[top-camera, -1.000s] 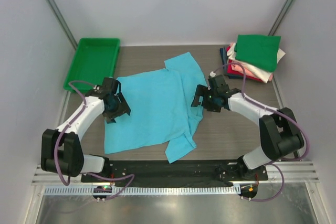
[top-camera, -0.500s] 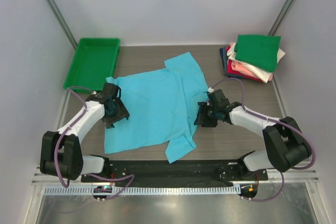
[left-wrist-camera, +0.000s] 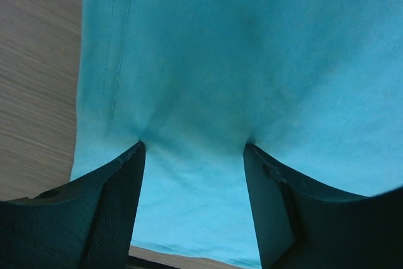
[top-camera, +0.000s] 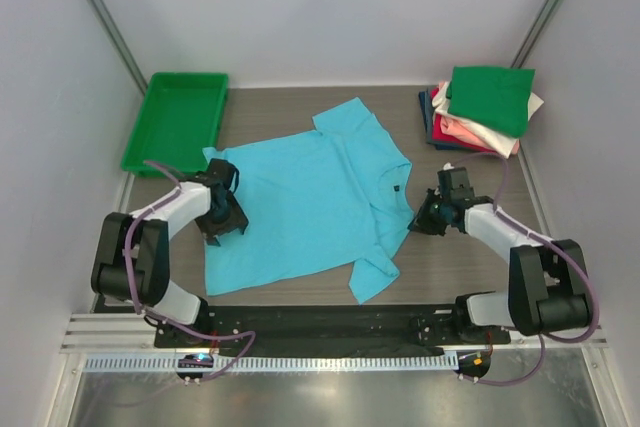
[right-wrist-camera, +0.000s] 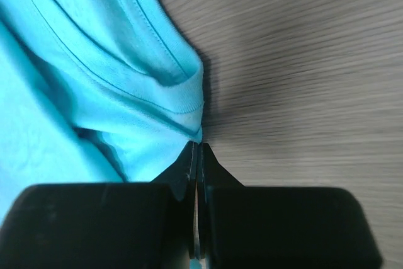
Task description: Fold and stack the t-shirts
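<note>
Turquoise soft t-shirt (top-camera: 310, 197) lies flat; right hand (right-wrist-camera: 196, 149) pinches its stitched collar (right-wrist-camera: 169, 70), left hand (left-wrist-camera: 194, 146) spread.

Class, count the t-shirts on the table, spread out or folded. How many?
6: one turquoise shirt spread mid-table; five folded in the far-right stack: green on top, then cream, pink, red, navy. More may be hidden.

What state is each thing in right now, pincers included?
turquoise t-shirt: unfolded, spread on the table, collar pinched.
left pincer: open, both fingertips pressed onto the shirt near its edge.
right pincer: shut on the shirt's collar.
folded t-shirts: stacked at the far right corner, green one on top.
green tray: empty, far left corner.
</note>
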`<move>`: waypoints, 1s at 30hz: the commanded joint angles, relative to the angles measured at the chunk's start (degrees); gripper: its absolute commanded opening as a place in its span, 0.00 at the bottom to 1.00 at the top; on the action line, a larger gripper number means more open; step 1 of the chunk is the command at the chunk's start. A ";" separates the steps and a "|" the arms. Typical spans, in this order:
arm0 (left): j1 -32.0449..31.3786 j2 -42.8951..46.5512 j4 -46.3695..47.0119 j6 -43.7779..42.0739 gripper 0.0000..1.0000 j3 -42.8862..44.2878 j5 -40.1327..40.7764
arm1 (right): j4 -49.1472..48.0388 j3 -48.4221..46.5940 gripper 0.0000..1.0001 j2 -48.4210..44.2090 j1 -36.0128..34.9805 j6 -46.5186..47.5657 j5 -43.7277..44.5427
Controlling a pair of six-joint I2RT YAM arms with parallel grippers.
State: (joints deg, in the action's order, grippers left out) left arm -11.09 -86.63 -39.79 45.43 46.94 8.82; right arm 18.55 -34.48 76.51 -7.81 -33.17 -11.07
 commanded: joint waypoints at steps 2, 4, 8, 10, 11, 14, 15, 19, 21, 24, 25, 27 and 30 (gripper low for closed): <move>0.28 -3.63 3.14 -1.04 0.63 3.15 5.94 | 3.34 -1.11 0.01 -3.74 4.29 2.93 6.76; 0.19 -4.86 3.23 -1.39 0.63 4.38 8.30 | 3.78 -1.99 0.01 -3.30 5.08 3.20 7.90; 0.19 -7.50 1.30 -2.63 0.63 10.08 12.44 | 4.83 -5.86 0.01 -2.86 5.97 3.11 13.77; 0.19 -8.81 -0.01 -2.98 0.62 12.03 14.37 | 5.18 -7.52 0.01 -2.60 6.84 3.02 18.44; 0.28 -9.17 -0.55 -3.07 0.62 13.86 14.82 | 5.18 -7.88 0.01 -2.42 7.02 2.67 19.76; 0.11 -9.79 -2.39 -3.24 0.63 16.68 14.56 | 3.18 -9.46 0.01 -1.63 7.02 1.62 20.66; 0.02 -9.44 -3.01 -3.24 0.63 16.87 14.47 | 3.08 -10.25 0.04 -0.84 8.50 1.88 20.04; -2.78 -4.53 -5.90 -2.72 0.63 16.96 16.75 | 2.37 -14.47 0.56 1.45 8.52 4.69 16.79; -4.37 0.46 -7.49 -2.37 0.64 16.61 17.54 | 2.55 -13.52 0.78 -1.97 8.34 3.99 13.37; -6.92 8.10 -9.43 -0.79 0.65 13.45 15.11 | 4.47 -9.74 0.84 -8.36 6.25 2.41 7.30; -7.36 9.80 -9.25 0.00 0.66 10.48 14.22 | 4.83 -6.68 0.85 -10.66 5.62 1.54 6.33; -7.54 14.88 -7.51 1.67 0.66 6.96 10.72 | 3.87 -2.81 0.86 -15.83 4.83 -1.54 1.69; -7.72 18.59 -5.05 3.52 0.66 1.06 8.85 | 0.80 4.32 0.86 -17.36 4.74 -4.62 -3.41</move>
State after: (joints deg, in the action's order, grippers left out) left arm -18.90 -69.60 -45.78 45.76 52.29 20.27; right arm 21.10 -34.94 59.96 -2.98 -33.34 -6.98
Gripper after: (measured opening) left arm 0.661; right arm 0.861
